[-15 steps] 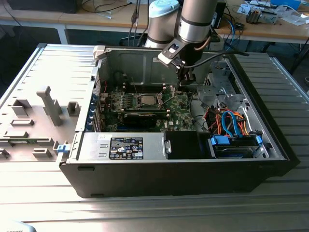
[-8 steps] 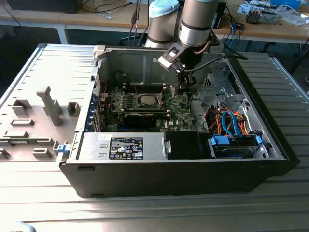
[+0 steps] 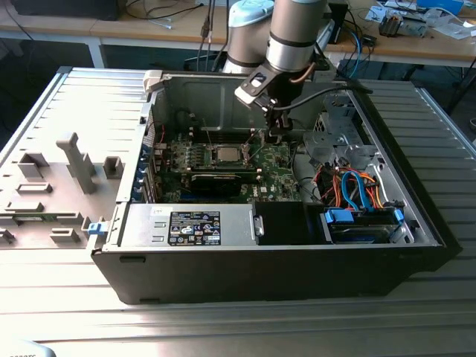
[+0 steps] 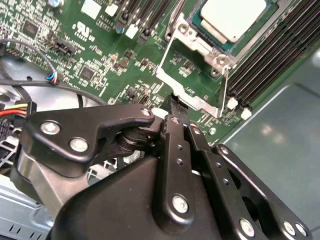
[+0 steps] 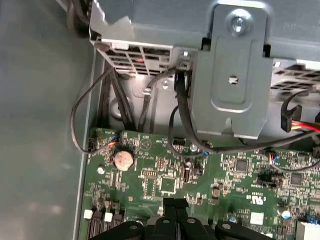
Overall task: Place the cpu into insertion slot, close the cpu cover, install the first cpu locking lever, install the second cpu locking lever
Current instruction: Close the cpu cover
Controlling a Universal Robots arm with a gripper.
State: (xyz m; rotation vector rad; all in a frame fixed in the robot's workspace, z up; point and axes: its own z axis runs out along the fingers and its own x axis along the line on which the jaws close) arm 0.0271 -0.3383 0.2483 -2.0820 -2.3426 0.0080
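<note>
1. In the exterior view we see the arm [image 3: 294, 37] reaching down from the far side into the open computer case [image 3: 223, 268], which lies on a ribbed metal table [image 3: 74, 297].
2. The gripper [image 3: 275, 136] hangs low over the green motherboard [image 3: 275, 167], just beside the insertion slot [image 3: 210, 154] on the exterior view's right.
3. The cpu [image 3: 225, 155] lies flat in that slot with its pale metal top facing up. In the second wrist view we see the cpu [image 4: 231, 17] seated inside the silver rim of the insertion slot [image 4: 182, 32].
4. The cpu cover [image 4: 192, 96] is not down over the chip. It is swung open toward the gripper, and the green board shows through its square window.
5. In both wrist views the two black fingers are pressed together with only a thin seam between them: the gripper [image 4: 174, 102] has its tip at the free edge of the cover, but we cannot tell whether it touches it.
6. In the first wrist view the gripper [image 5: 175, 204] sits above the motherboard [image 5: 200, 185], with a round coin battery [image 5: 123, 159] and looping black cables [image 5: 180, 100] beyond it.
7. Nearer in the exterior view, a long black card [image 3: 216, 180] crosses the board, and a grey power supply [image 3: 193, 227] lies along the case's near wall.
</note>
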